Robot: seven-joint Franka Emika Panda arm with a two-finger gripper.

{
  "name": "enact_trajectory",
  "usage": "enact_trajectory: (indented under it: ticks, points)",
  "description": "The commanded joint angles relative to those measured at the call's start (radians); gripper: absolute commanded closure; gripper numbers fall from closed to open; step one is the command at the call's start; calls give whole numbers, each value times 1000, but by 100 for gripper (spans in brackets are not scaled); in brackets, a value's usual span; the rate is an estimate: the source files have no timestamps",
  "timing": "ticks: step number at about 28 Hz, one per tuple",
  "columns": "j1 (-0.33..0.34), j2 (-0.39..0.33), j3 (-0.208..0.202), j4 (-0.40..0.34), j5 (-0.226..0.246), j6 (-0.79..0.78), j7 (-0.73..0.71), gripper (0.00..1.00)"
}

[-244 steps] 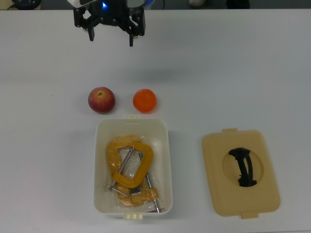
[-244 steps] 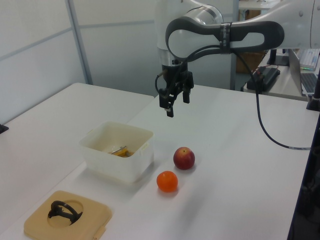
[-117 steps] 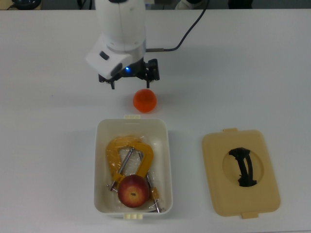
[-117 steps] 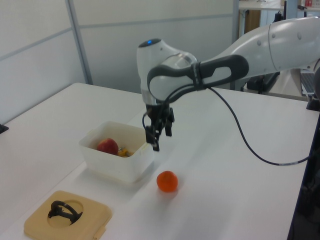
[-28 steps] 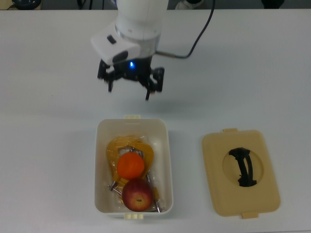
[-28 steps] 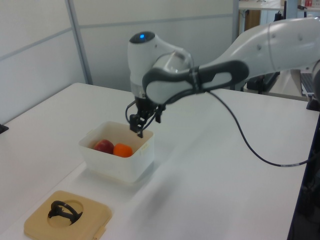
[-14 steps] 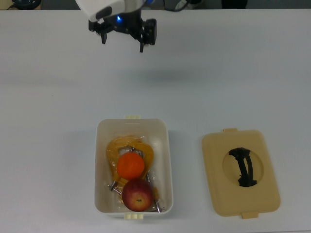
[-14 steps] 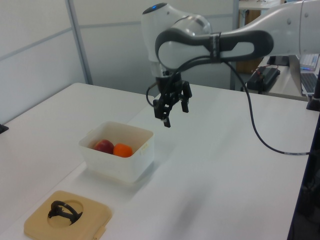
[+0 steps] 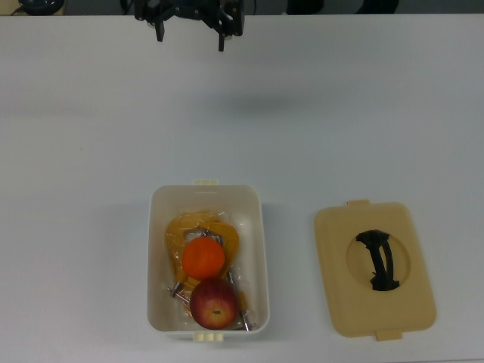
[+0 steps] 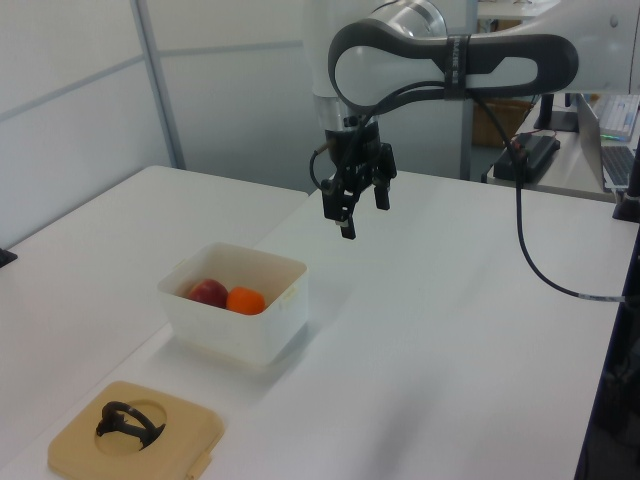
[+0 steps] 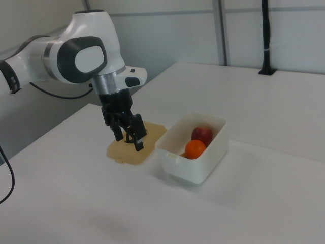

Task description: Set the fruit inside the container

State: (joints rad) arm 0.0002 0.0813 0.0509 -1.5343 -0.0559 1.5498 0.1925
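Observation:
The white container (image 9: 157, 249) holds both fruit. The orange (image 9: 204, 259) lies in its middle and the dark red apple (image 9: 214, 303) sits right beside it at the end nearest the top view's bottom. In the left view the apple (image 10: 208, 292) and orange (image 10: 245, 300) show above the container's wall (image 10: 240, 335). The right view shows the orange (image 11: 194, 149) in front of the apple (image 11: 202, 134) inside the container (image 11: 190, 165). My gripper (image 9: 190, 34) (image 10: 363, 212) hangs open and empty at the top view's upper edge, high above the table and well away from the container (image 11: 129, 140).
Yellow-orange metal clamps (image 9: 181, 236) lie under the fruit. The tan lid (image 9: 374, 268) with a black handle rests flat on the table at the top view's right of the container, and as the lid (image 10: 135, 430) in the left view. The white table (image 9: 363, 113) stretches all around.
Over the last second my gripper lifted away from the container toward the top view's upper edge, staying open. Both fruit, on the table in the oldest frames, now lie in the container.

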Motion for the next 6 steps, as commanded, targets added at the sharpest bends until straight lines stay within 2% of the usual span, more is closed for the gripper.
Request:
enact_trajectory:
  ticks: [1,6]
  points:
    - [-28,-26,-8,-38,27,88,-34,0]
    - [-40,-23,-8,-38,25,145,-39,0]
